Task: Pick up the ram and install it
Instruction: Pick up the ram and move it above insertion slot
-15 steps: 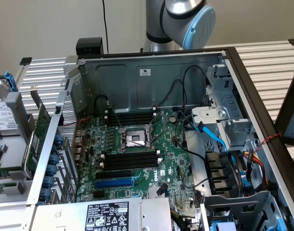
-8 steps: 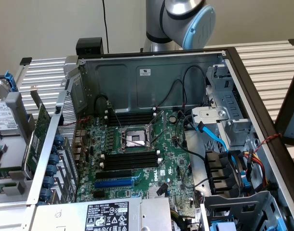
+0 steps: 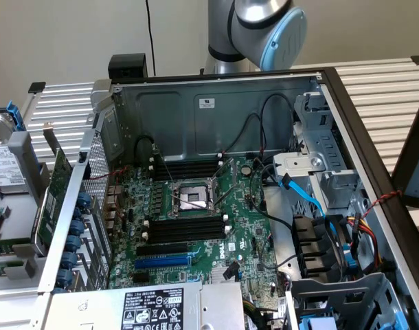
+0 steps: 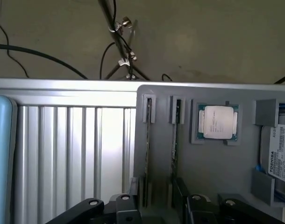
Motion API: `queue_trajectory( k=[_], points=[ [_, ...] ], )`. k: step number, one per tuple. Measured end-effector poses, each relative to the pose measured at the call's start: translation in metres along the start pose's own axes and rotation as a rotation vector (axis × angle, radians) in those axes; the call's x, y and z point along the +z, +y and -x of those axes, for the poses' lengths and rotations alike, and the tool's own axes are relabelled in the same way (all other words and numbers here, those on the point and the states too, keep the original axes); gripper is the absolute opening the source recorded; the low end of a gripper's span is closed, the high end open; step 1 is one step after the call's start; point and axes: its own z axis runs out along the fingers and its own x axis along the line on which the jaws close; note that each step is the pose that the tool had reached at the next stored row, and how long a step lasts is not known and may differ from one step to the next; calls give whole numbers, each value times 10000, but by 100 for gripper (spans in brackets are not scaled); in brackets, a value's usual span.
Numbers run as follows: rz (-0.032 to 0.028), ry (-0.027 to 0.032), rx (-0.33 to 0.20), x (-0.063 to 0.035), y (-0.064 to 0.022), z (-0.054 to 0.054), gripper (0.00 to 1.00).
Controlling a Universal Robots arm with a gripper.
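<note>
- A plain, pale beige wall (image 3: 65,41) stands behind the counter, evenly and softly lit
- A thin black cable (image 3: 148,27) hangs down the wall
- The counter (image 3: 384,86) is ribbed silver metal, its slats catching the light
- In the wrist view the floor (image 4: 217,37) beyond the counter's edge is dull olive-brown
- Black cables (image 4: 39,52) trail across the floor near the thin dark legs of a stand (image 4: 118,44)

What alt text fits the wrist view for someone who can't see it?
The robot's dark hand hovers over a gray parts tray where ram sticks stand on edge in two narrow slots. Beside them sit a processor chip and a labelled hard drive; the tray rests on a ribbed metal table.
</note>
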Motion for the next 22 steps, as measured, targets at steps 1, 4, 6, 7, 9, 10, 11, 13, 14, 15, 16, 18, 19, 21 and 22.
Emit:
queue_trajectory(
  k=[1, 4, 6, 7, 9, 10, 11, 13, 14, 15, 16, 18, 19, 21, 22],
  points=[
    [0, 0, 13, 18, 0, 0, 42],
    [-1, 0, 26, 73, 0, 0, 42],
    [43, 0, 29, 105, 1, -1, 42],
    [123, 0, 29, 113, 1, -3, 42],
    [348, -1, 29, 124, -3, -24, 42],
    [443, -2, 29, 132, -9, -29, 42],
    [481, -4, 29, 144, -15, -32, 42],
    [460, -10, 29, 174, -18, -33, 42],
    [405, -9, 29, 178, -18, -33, 42],
    [339, -9, 27, 183, -19, -34, 42],
    [272, -9, 27, 187, -19, -34, 42],
    [172, -10, 25, 208, -20, -34, 42],
    [152, -11, 25, 225, -19, -36, 42],
    [120, -8, 27, 258, -18, -43, 42],
    [102, -8, 26, 275, -17, -52, 42]
  ],
)
